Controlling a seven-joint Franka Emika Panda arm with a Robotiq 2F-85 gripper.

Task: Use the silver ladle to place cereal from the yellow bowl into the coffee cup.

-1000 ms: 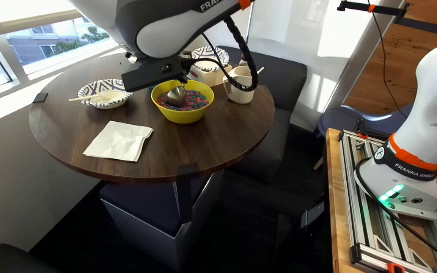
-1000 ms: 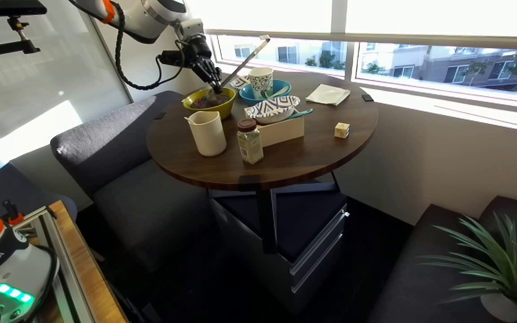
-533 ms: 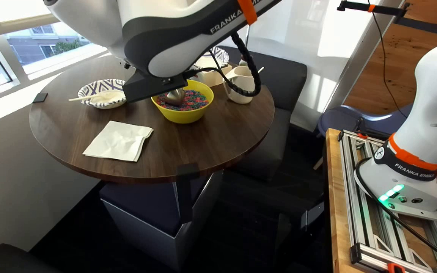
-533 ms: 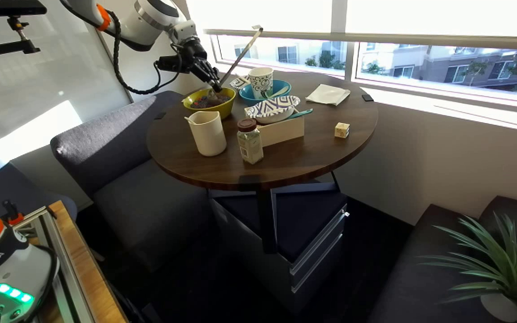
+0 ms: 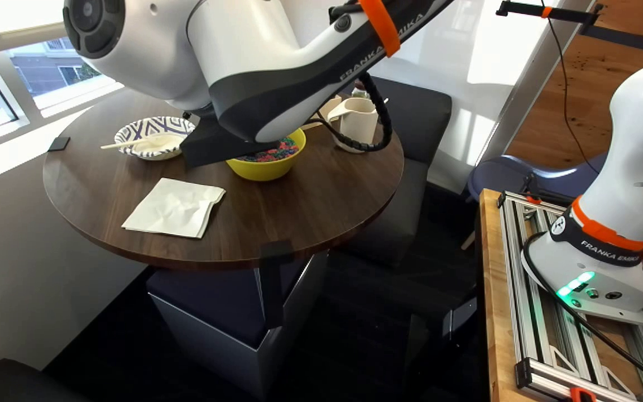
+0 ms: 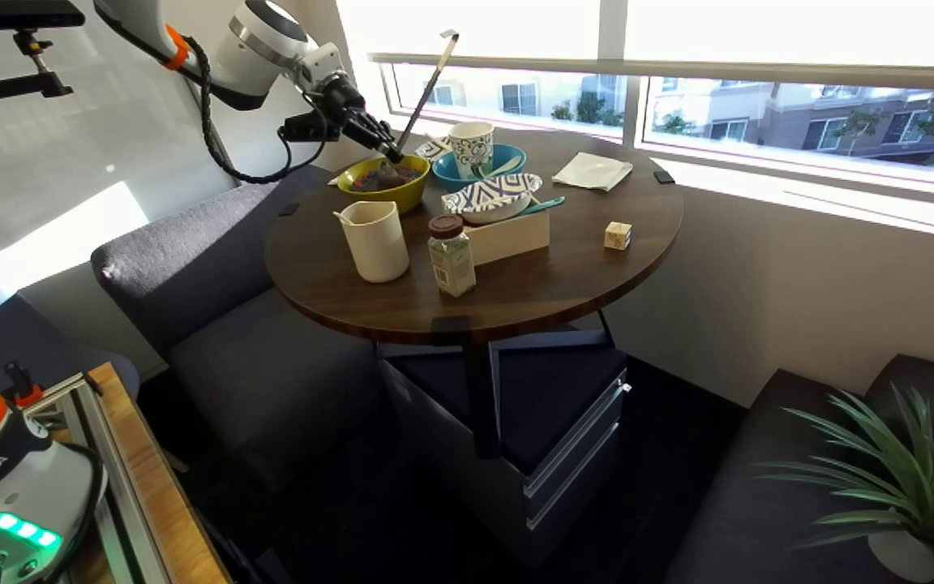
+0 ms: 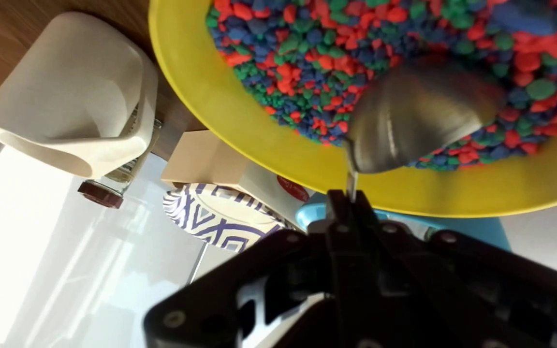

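The yellow bowl (image 5: 265, 170) stands on the round table, also in an exterior view (image 6: 409, 199) and the wrist view (image 7: 211, 87). It holds the cereal (image 7: 298, 72), loose red, blue and green pieces. The silver ladle (image 7: 418, 106) has its scoop tilted in the cereal; what lies inside the scoop cannot be seen. Its long handle rises above the bowl in an exterior view (image 6: 430, 85). My gripper (image 7: 348, 195) is shut on the handle just above the scoop, at the bowl's rim. The cream-white pitcher (image 6: 376, 243) stands beside the bowl, also in the wrist view (image 7: 65, 87).
A blue bowl (image 6: 513, 154) holding a patterned cup (image 6: 471, 148) stands close to the yellow bowl. A brown-lidded jar (image 6: 452, 259) and a box (image 6: 516, 235) with a striped bowl (image 6: 493, 197) stand near the pitcher. Another striped bowl (image 5: 157, 125) and a napkin (image 5: 175, 206) lie farther off.
The arm has turned, and the ladle's handle has tipped more upright. The scoop has turned within the cereal. The yellow bowl has shifted slightly. The arm now hides the ladle in an exterior view.
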